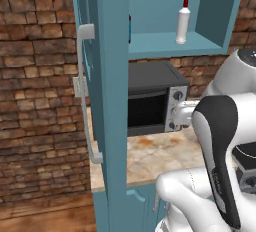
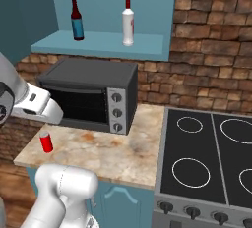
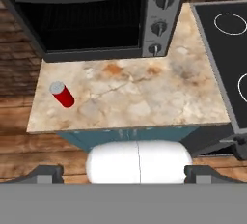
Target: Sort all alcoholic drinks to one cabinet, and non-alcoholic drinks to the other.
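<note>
So, nearest first: the gripper is held up and back from the worktop, looking down over its front edge, and its jaws are spread wide apart with nothing between them, which fits an arm that's free and being lined up for the next pick, not one carrying something. Just past that, the small red can is seen standing upright near the front left corner of the worktop, well apart from everything else, so it's probably the next thing to be grabbed; nothing is crowded around it, so a clean approach from above or the side should be possible. Behind the can, the toaster oven is parked against the brick wall, and the stove top is set beside the worktop on the right. Further back and higher up, the open cabinet shelf is where the bottles are found: the dark brown bottle with the blue label is stood on the left, and the pale whitish bottle with the red cap is stood a bit to its right, both upright, apart from each other. That's a shelf of alcoholic drinks, but by the look of it the sorting isn't done yet, since the can is still on the worktop. Can't be told from here where the second cabinet is.
</note>
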